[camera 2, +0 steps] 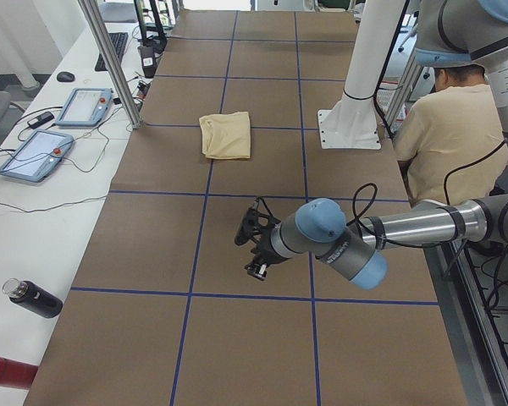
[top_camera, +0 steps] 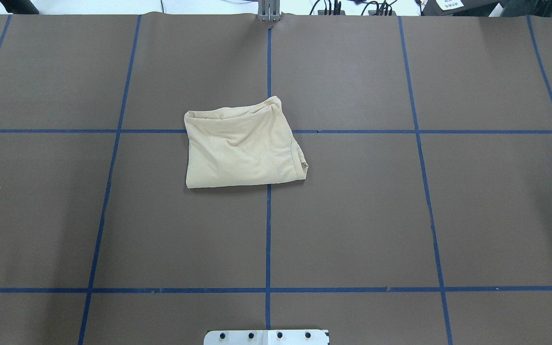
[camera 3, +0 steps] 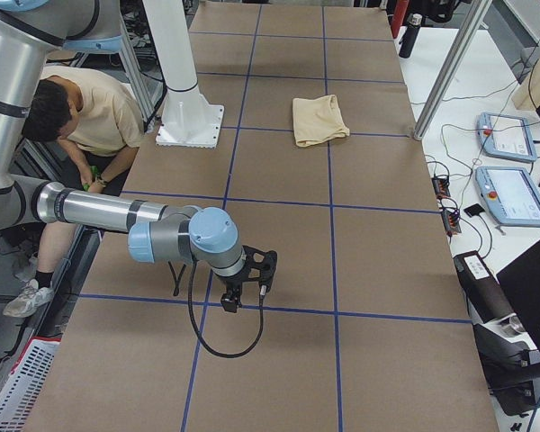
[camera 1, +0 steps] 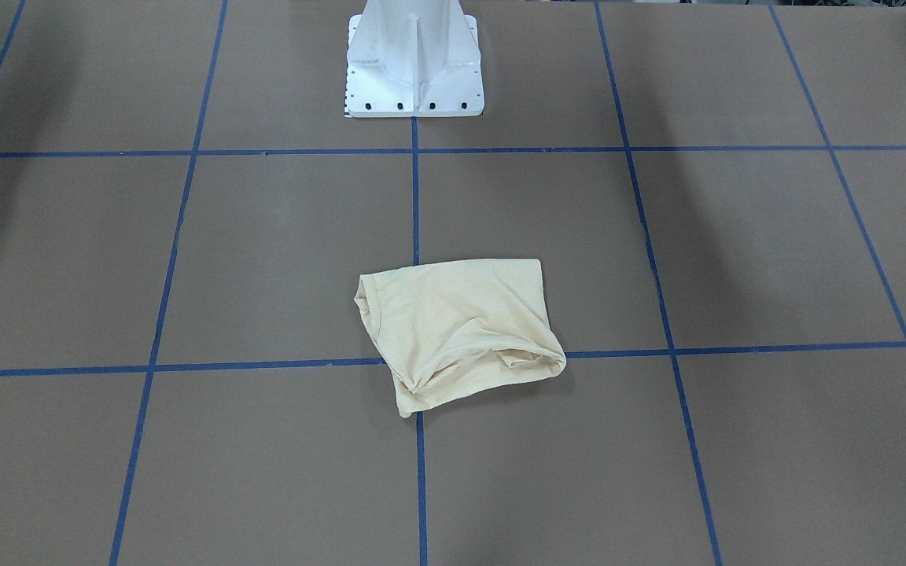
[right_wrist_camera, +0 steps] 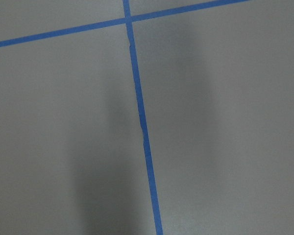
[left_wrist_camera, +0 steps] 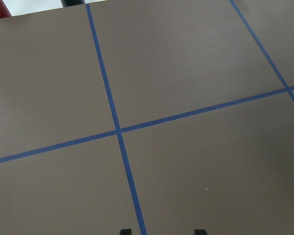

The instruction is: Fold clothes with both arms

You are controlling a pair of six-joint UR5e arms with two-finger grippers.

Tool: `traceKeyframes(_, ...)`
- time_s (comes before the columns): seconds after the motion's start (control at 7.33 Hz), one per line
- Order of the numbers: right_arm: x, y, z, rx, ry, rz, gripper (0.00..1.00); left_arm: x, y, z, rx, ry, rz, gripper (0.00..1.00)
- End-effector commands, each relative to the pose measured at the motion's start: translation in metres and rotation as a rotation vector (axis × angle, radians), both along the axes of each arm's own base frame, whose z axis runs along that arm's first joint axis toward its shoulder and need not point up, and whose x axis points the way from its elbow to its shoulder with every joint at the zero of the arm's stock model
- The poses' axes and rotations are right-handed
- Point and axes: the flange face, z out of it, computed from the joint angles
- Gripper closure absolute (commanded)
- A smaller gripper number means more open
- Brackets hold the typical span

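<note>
The clothes are one cream shirt [camera 1: 457, 330] lying folded into a small, rumpled square on the brown table, near its middle [top_camera: 242, 146]. Both arms are far from it, out at the table's ends. In the exterior left view the left arm reaches out well above the table, its black gripper [camera 2: 256, 245] well short of the shirt [camera 2: 226, 135]. In the left wrist view its gripper [left_wrist_camera: 161, 231] is open: two fingertips [left_wrist_camera: 125, 231] stand apart over bare table. The right gripper [camera 3: 247, 279] hangs well above the table, far from the shirt [camera 3: 319, 120]; it is open.
The white pedestal base [camera 1: 414, 71] stands behind the shirt. Blue tape lines [top_camera: 268, 230] grid the table. A person [camera 2: 453, 127] sits beside the table near the pedestal. Teach pendants [camera 3: 513, 189] and a black bottle [camera 2: 30, 296] lie on the white side bench.
</note>
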Motion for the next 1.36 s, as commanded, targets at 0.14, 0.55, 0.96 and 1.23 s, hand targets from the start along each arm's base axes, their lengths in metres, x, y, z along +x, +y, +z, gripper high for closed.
traceKeyframes(0.14,-0.001,-0.025,-0.016,0.057,-0.006,0.011,0.0,0.001,-0.006,-0.005,0.057,0.004,-0.006,0.06)
traceKeyframes(0.55,-0.011,-0.17,-0.058,0.019,-0.011,0.009,0.0,-0.003,-0.126,-0.043,0.027,0.0,0.006,0.0)
traceKeyframes(0.96,-0.028,-0.234,-0.065,0.029,-0.012,-0.021,0.0,0.01,-0.222,-0.088,0.001,-0.072,-0.014,0.0)
traceKeyframes(1.23,-0.032,-0.219,-0.053,0.014,-0.015,-0.031,0.0,0.011,-0.209,-0.092,-0.004,-0.068,-0.005,0.0)
